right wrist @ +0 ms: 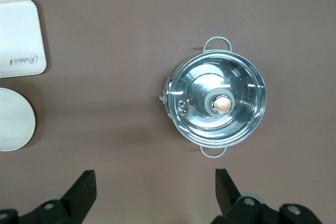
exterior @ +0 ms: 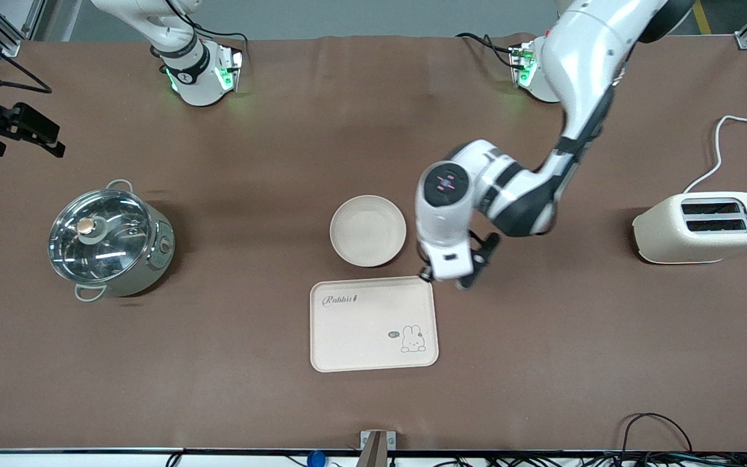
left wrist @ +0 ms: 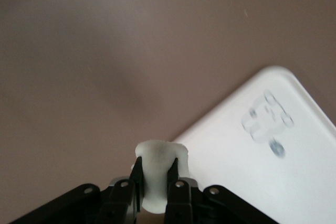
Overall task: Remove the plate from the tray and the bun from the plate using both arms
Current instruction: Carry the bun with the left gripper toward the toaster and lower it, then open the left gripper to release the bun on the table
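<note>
The round cream plate lies on the table just farther from the front camera than the rabbit tray; its edge also shows in the right wrist view. My left gripper hangs over the tray's corner that is toward the left arm's end. In the left wrist view the gripper is shut on the pale bun, held above the table beside the tray's edge. The bun is hidden in the front view. My right gripper is open and empty, high over the table near the pot.
A steel pot with a glass lid stands toward the right arm's end. A cream toaster with a white cord stands toward the left arm's end. The tray's corner also shows in the right wrist view.
</note>
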{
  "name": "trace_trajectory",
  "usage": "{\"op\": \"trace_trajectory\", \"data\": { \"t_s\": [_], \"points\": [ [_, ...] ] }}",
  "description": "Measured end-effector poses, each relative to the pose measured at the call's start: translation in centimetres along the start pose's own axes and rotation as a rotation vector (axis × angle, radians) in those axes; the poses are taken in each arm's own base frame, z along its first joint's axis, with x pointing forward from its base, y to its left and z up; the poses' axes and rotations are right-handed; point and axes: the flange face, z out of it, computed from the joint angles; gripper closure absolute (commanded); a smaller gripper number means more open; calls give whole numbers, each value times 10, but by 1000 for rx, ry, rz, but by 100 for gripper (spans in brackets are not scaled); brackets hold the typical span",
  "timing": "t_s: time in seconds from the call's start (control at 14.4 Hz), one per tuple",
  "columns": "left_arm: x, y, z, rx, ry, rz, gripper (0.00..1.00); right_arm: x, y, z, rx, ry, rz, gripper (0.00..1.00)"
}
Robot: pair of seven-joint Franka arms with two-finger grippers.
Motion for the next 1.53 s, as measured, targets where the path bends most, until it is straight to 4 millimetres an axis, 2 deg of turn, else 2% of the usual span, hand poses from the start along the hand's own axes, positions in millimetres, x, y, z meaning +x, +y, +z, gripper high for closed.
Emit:
{"op": "trace_trajectory", "data": {
  "t_s": [0.28,0.42,0.56,0.62,0.76,0.9,0.97,1.11,1.25,1.32,1.53],
  "points": [
    [132,-39,49,98,-21,14,75,-4,1,-6,-1,12,2,0],
    [170,-57,75,132,-48,8,66,-5,4,-7,-2,14,8,0],
    [182,-66,101,156,-73,-6,40,-5,14,-7,-3,12,27,0],
    [184,-68,113,165,-84,-11,33,-5,19,-6,-3,11,35,0],
    [186,-70,130,169,-99,-16,25,-5,24,-5,-3,10,44,0],
    [185,-70,134,163,-103,-16,11,-5,24,-5,-3,9,45,0],
    [184,-69,132,159,-103,-15,3,-5,24,-5,-3,9,45,0],
    [184,-66,125,147,-101,-15,1,-5,23,-5,-3,8,44,0],
    [184,-59,103,121,-94,2,0,-5,23,-5,-3,8,43,0],
    [182,-56,82,107,-90,39,0,-5,23,-5,-3,8,43,0],
    [184,-55,-11,57,-43,228,0,-5,23,-4,-3,7,43,0]
  ]
}}
